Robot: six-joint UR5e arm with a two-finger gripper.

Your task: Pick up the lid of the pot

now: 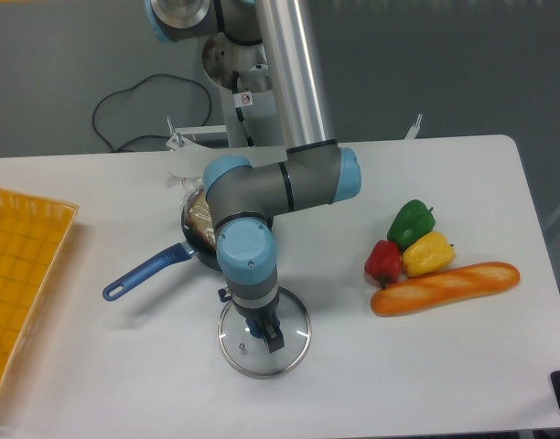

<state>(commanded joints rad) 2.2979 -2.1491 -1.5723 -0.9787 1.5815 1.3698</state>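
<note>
1. White table (399, 384): supported the kitchen objects.
2. Grey robot arm with light-blue joint caps (307, 178): extended downward over the table.
3. Yellow-orange plastic crate (28, 238): lay at the left of the view.
4. Round black pan (207, 256) with a blue handle (147, 272): sat partly behind the arm.
5. Long orange-brown baguette (445, 288): lay at the right, just beside the peppers.
6. Round clear-glass pot lid (289, 352): lay on the table beneath the gripper, knob upward.
7. Black two-finger gripper (250, 318): its fingers stood apart, on either side of the knob in this view; contact could not be told.
8. Green (412, 224), yellow (428, 253) and red peppers (384, 262): formed a cluster.
9. Small blue knob (254, 326): topped the lid.
</note>
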